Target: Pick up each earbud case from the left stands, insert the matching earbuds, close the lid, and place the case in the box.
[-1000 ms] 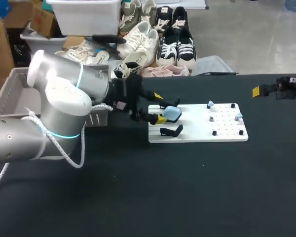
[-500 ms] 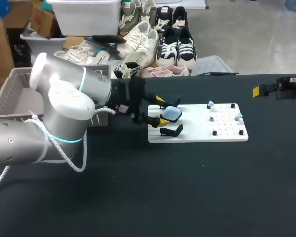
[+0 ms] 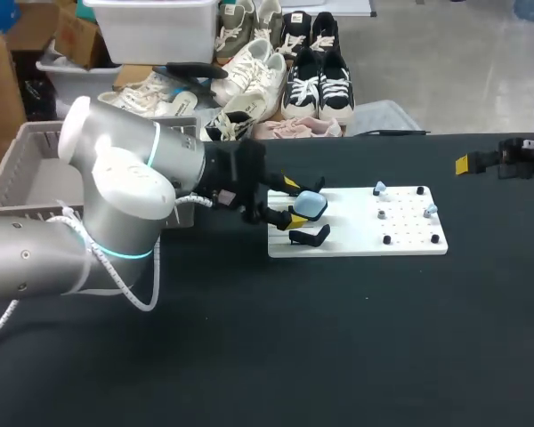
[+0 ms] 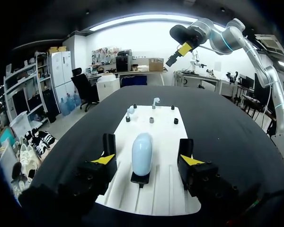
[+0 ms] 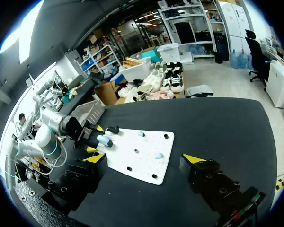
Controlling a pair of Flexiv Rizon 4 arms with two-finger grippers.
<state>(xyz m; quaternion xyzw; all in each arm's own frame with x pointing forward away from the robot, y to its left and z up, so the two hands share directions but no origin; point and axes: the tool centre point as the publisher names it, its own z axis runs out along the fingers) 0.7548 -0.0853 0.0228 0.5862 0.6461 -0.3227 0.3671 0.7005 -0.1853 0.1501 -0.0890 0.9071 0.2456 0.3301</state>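
The left arm's end effector (image 3: 291, 199) hangs at the near end of a white board (image 3: 356, 242) on the black worktop (image 3: 338, 338), its yellow-tipped fingers spread to either side of a pale blue earbud case (image 3: 310, 205). The case rests on a small black stand (image 4: 139, 178). The left wrist view shows a clear gap between the case (image 4: 142, 152) and each finger, so nothing is gripped yet. Two loose earbuds (image 3: 380, 189) (image 3: 431, 210) sit among pegs at the board's far end, well apart from the case. The right end effector (image 5: 144, 161) waits near the worktop's right edge, its fingers also apart and holding nothing. The grey box (image 3: 27, 160) stands beside the left arm's elbow.

The step in hand looks to be the first pick. To do it well, the left arm should probably ease forward until the pads sit level with the middle of the case, keeping the gaps equal on both sides. The fingers should then close squarely on its flanks so it does not twist or squirt out. The smooth, rounded shell is likely to be slippery, so a firm, centred pinch low on the body seems wise, leaving the lid free to open. The lift should come straight up off the stand, clear of the empty stand (image 3: 311, 236) just beside it.
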